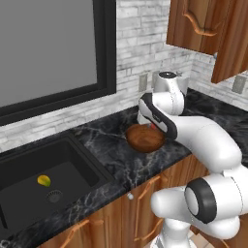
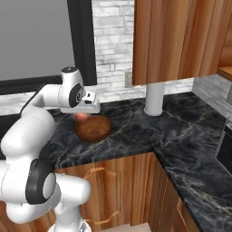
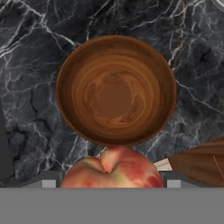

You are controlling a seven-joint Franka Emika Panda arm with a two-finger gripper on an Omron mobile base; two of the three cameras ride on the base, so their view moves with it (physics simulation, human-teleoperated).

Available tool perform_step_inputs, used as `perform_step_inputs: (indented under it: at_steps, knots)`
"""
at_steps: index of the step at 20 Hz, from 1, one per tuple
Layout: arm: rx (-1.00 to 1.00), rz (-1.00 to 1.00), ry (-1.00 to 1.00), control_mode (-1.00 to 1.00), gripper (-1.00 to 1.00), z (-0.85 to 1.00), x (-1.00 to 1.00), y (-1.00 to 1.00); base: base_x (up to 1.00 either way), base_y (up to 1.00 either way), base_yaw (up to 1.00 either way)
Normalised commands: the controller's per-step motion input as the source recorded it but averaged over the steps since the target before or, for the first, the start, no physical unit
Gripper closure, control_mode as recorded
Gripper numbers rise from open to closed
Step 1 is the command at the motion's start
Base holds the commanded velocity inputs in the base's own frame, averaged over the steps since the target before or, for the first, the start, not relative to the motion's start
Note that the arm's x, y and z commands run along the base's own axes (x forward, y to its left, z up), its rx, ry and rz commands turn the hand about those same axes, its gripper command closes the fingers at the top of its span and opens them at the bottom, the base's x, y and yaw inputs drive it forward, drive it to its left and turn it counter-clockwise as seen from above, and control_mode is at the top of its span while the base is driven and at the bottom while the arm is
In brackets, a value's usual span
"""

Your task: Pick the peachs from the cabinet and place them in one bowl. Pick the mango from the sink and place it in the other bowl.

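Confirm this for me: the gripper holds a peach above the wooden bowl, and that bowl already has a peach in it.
Not quite. The gripper does hold a peach above the wooden bowl, but the hand view shows that bowl holding nothing, just bare wood grain.

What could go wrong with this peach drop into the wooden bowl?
1. In the hand view the round reddish-orange peach in the pincer sits nearer than the dark-brown wooden bowl; released now, it may clip the rim and roll across the black marble counter.
2. The bowl is empty and stands close to the counter's front edge; a hard drop could nudge it.
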Motion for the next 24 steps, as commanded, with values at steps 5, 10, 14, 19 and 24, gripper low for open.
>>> perform_step_inputs:
  at_steps: [5,10,14,19,24]
  knots:
    - [0.0,0.0,0.03,-1.0,1.0,-0.2,0.08,0.01,0.0,0.0,0.0]
    - [0.0,0.0,0.04,-1.0,1.0,-0.21,0.07,0.01,0.0,0.0,0.0]
    - [0.0,0.0,0.04,-1.0,1.0,-0.18,0.09,0.01,0.0,0.0,0.0]
    - [0.0,0.0,0.04,-1.0,1.0,-0.18,0.09,0.0,0.0,0.0,0.0]
    - [0.0,0.0,0.05,-1.0,1.0,-0.17,0.05,0.0,0.0,0.0,0.0]
